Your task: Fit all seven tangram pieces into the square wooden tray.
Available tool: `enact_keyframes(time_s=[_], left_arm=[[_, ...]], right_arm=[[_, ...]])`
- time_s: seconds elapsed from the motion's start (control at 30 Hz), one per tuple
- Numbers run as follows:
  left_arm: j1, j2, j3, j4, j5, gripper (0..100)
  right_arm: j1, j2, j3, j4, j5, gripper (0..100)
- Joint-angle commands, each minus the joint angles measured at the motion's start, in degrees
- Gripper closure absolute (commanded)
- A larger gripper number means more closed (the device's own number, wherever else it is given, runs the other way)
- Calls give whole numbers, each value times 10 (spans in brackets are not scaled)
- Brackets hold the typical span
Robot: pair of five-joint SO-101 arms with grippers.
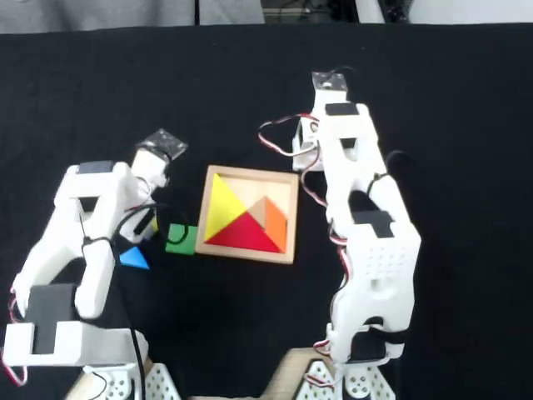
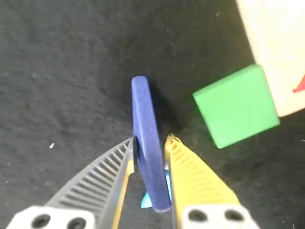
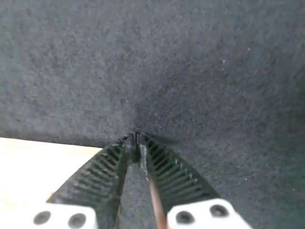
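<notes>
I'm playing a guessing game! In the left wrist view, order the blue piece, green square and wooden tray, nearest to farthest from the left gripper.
1. Blue piece, on edge between the left gripper's fingers.
2. Green square, flat on the cloth.
3. Wooden tray, just past the square.

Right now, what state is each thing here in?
Left end effector: closing on the dark blue piece.
Dark blue piece: not yet gripped, standing on edge.
Green square: flat on the table, outside the tray.
Light blue triangle: flat on the table, outside the tray.
Tray: partly filled.
Right end effector: shut.
</notes>
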Motion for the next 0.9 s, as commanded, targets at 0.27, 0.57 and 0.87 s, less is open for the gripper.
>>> enact_keyframes(time_s=[0.27, 0.57, 0.87], left_arm=[[3, -37, -1, -30, 10, 893], [-3, -43, -26, -11, 10, 971], [36, -42, -263, 213, 178, 970]], right_arm=[[-6, -7, -8, -6, 6, 986], [-5, -7, -8, -7, 6, 986], [20, -9, -25, 2, 5, 987]])
